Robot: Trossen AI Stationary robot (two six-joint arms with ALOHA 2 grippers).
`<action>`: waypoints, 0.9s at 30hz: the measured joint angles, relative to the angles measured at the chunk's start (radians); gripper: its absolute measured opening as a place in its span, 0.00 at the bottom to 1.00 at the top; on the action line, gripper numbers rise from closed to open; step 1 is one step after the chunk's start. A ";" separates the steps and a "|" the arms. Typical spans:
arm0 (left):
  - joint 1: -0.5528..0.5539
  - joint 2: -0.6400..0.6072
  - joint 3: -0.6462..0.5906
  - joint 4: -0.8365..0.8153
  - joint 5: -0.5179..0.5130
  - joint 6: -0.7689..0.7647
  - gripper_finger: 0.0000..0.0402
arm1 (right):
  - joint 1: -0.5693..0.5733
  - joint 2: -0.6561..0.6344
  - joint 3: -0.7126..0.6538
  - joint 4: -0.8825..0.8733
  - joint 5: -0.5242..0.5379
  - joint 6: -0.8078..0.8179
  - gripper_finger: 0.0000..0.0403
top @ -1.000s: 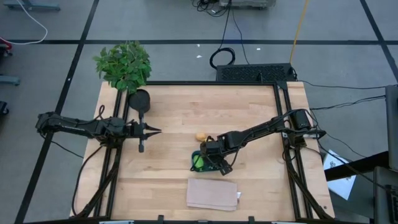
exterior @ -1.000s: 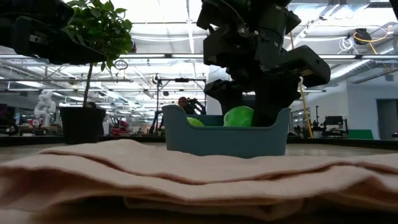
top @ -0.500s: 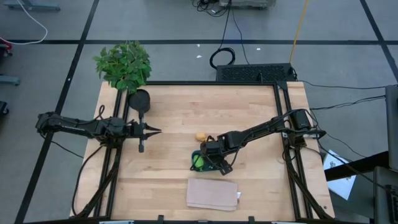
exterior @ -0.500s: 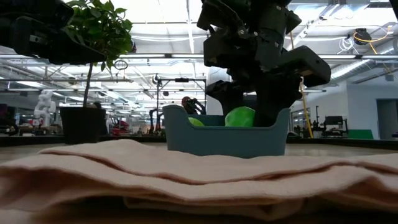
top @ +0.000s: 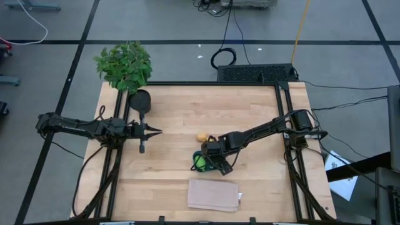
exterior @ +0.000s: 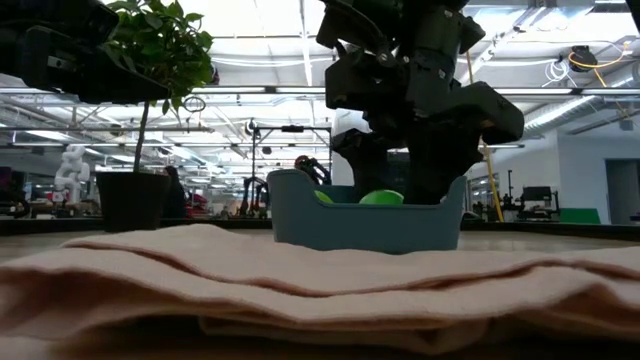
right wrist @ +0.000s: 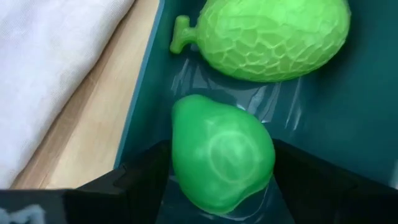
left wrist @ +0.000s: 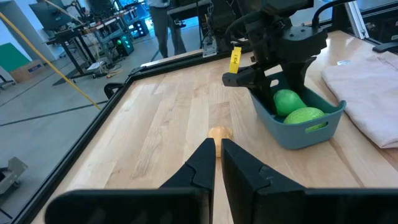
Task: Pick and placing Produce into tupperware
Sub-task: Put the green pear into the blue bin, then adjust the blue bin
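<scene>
On the worktop (top: 187, 119), near the middle and toward the near edge, sits one teal tupperware (top: 203, 162), just far of one folded beige cloth (top: 214, 194). Produce count: three pieces. Two green ones lie inside the tupperware, side by side: a smooth pear-shaped piece (right wrist: 221, 155) and a bumpy, netted piece with a short stem (right wrist: 272, 37). In the left wrist view both show above the container's rim (left wrist: 311, 127). The third, an orange-tan piece (top: 202, 136), rests on bare wood just far of the tupperware, apart from it.

Right gripper (top: 212, 161) is down in the tupperware, over the smooth green piece. Its fingers (right wrist: 140, 177) stand wide on either side of that piece, which rests on the container floor. Whether the fingers touch it I cannot tell.

Left gripper (top: 156, 132) hangs over the left part of the worktop, well apart from the tupperware, fingers (left wrist: 202, 158) drawn close together with only a thin slit between them, holding nothing. It points toward the orange-tan piece.

One potted plant (top: 125, 65) stands at the far left corner, leaves spreading past the worktop's edge.

In the low view, the cloth fills the foreground with the tupperware (exterior: 365, 222) behind it.
</scene>
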 joint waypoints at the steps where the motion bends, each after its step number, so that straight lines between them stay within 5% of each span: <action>1: 0.000 0.000 0.000 0.000 0.000 -0.001 0.08 | 0.000 -0.001 0.000 0.005 0.006 0.000 0.66; 10: 0.000 0.000 0.000 -0.005 0.000 -0.004 0.08 | 0.000 -0.026 0.044 -0.051 0.030 0.001 0.66; 17: 0.000 0.000 0.000 -0.006 0.000 -0.027 0.08 | 0.005 -0.059 0.071 -0.134 0.157 0.001 0.65; 27: 0.000 0.000 0.000 -0.007 0.000 -0.068 0.08 | -0.019 -0.143 0.071 -0.131 0.180 -0.005 0.35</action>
